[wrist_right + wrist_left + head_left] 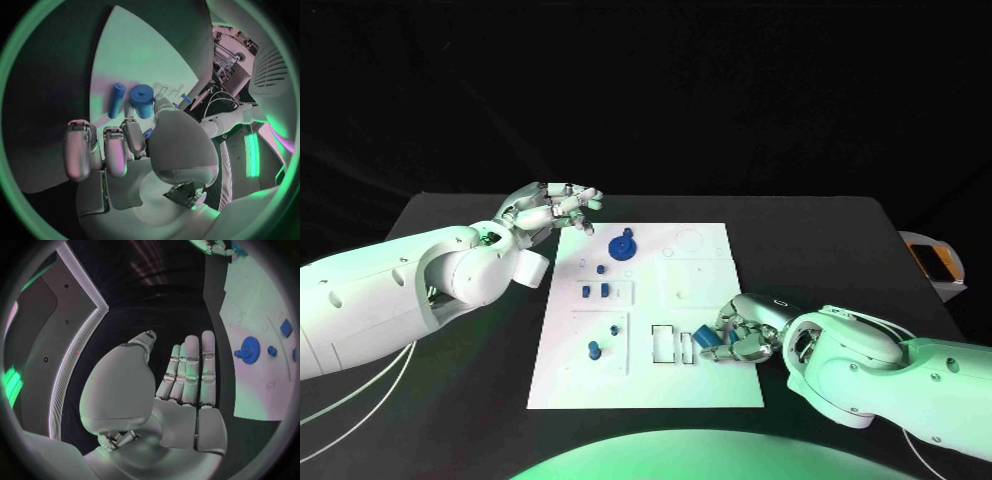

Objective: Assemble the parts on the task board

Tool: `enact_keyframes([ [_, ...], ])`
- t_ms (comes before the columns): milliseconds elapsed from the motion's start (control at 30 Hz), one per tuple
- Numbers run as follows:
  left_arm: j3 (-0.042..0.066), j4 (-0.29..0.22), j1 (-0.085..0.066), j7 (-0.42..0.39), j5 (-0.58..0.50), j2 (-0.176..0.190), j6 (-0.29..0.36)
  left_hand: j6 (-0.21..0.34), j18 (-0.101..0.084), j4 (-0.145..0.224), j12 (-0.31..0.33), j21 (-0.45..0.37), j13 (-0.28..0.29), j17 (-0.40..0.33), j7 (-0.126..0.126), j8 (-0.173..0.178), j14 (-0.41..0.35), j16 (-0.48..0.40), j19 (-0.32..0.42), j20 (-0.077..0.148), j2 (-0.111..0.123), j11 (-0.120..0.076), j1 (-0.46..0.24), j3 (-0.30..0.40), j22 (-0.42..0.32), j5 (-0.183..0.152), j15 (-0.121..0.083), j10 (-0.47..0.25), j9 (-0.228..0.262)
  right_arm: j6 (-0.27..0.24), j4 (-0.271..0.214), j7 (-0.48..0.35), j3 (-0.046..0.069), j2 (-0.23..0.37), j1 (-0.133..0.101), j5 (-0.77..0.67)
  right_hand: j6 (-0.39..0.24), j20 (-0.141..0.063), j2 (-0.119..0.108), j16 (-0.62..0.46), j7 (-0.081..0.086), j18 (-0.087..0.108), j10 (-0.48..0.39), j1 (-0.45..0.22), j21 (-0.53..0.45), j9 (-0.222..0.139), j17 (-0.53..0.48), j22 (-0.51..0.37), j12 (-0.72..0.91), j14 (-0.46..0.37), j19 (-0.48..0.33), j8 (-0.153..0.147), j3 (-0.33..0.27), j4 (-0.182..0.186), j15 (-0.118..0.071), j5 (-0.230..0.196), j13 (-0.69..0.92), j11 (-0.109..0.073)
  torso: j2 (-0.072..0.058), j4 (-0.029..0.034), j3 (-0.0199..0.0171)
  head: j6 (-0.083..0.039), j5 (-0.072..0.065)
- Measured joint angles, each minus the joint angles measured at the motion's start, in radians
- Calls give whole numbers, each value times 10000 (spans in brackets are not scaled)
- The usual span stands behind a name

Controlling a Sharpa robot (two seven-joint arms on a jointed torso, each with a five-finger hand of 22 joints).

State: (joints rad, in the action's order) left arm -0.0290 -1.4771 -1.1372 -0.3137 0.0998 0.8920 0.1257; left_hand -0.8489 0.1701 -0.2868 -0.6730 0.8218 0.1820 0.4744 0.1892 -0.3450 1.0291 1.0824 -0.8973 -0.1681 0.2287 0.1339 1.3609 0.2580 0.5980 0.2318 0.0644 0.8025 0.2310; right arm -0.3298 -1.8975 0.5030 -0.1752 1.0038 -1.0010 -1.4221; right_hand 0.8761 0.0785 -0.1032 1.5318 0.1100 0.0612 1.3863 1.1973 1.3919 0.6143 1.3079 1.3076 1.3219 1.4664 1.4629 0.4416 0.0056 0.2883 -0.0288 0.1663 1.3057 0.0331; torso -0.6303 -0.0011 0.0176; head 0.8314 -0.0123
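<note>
In the head view, the white task board is being shown in the middle of the black table. The right hand is being held at the board's near right part, fingers curled around a small blue part just beside a rectangular slot. The left hand is being kept off the board's far left corner, fingers apart and holding nothing. A blue gear is seen seated near the board's far edge, with smaller blue pieces between it and a blue peg nearer the robot.

In the left wrist view, the left hand is being held flat with its fingers straight and nothing in it, over dark table beside the board; the gear is lying on it.

In the right wrist view, the right hand is being curled, a blue piece being glimpsed between thumb and fingers. That piece is a blue cylinder, and a slimmer blue bar is lying on the board just beyond the fingertips.

The held part could be tilted or dropped, judging by the slight pinch, and neighbouring pieces could be knocked by the curled fingers. The board may also slide, since nothing is seen bracing it.

The table is matt black; the room behind is dark, and an orange-and-white object is lying at the right edge.
</note>
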Motion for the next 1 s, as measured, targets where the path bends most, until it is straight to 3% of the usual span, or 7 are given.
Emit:
enact_keyframes([
  [267,0,-18,0,14,3,20,-12,0,0,0,0,0,0,-1,0,0,0,21,0,0,-77,0,77,0,-11,0,0,0,9,-207,-3,3,18,-58,30,-85,84,-60,437,37,-86,1,159,972,21,-15,-1,-1,144,0,47,9,298,-99,-74,-40,27,-158,7,11,7,1,-2],
  [333,0,-19,0,19,4,28,-15,0,0,7,0,-38,-1,-1,0,0,0,38,0,1,-111,-8,111,-7,-15,0,0,-9,8,-314,-14,0,9,-46,44,-38,83,-126,411,37,-86,-109,244,1081,39,-13,-1,-1,208,-17,15,10,449,-59,-166,411,27,-178,9,12,8,-3,11],
  [433,0,-20,0,28,5,39,-24,0,1,28,0,-38,-1,-1,0,0,0,38,1,0,-146,-36,147,-27,-22,0,0,-37,8,-510,-51,-8,-12,1,58,178,114,-160,381,37,-43,-114,338,1130,39,-13,-1,-1,297,19,50,9,699,112,-200,1627,27,-266,13,12,9,-18,22],
  [567,0,-22,1,46,10,43,-39,0,1,28,0,-38,-1,-2,0,0,0,38,1,1,-146,-36,147,-27,-22,0,0,-36,7,-751,-151,-10,-33,87,8,677,116,-184,369,37,-8,-115,347,1143,109,-14,-2,-2,349,18,26,9,767,178,-199,1924,26,-275,23,19,14,-44,34],
  [700,0,-23,1,64,21,45,-49,45,0,72,0,-71,-1,-2,-5,0,0,38,-35,37,-260,-36,260,-71,-38,0,0,-36,7,-952,-331,-23,-25,115,-243,1174,113,-195,343,37,-4,-115,373,935,109,-15,-2,-3,349,18,14,9,786,195,-199,2486,26,-300,32,20,21,-101,65],
  [833,0,-33,1,63,37,45,-31,72,0,74,-66,-77,-2,-1,-1,-60,0,38,-109,39,-312,-36,446,-73,-41,0,0,-37,6,-1140,-484,-41,-8,110,-465,1540,114,-196,294,37,-2,-114,407,731,109,-15,-2,-3,349,17,14,9,939,262,-200,2520,25,-267,37,26,27,-142,56],
  [1000,0,-49,1,4,53,58,27,72,0,44,-66,-77,-2,7,-1,-60,0,38,-107,37,-312,-36,446,-101,-41,0,0,-36,6,-1253,-525,-68,-3,-58,-581,1933,148,-195,263,37,32,-115,407,678,109,-15,-3,-3,349,-16,14,8,988,256,-233,2521,24,-267,39,33,27,-148,41],
])
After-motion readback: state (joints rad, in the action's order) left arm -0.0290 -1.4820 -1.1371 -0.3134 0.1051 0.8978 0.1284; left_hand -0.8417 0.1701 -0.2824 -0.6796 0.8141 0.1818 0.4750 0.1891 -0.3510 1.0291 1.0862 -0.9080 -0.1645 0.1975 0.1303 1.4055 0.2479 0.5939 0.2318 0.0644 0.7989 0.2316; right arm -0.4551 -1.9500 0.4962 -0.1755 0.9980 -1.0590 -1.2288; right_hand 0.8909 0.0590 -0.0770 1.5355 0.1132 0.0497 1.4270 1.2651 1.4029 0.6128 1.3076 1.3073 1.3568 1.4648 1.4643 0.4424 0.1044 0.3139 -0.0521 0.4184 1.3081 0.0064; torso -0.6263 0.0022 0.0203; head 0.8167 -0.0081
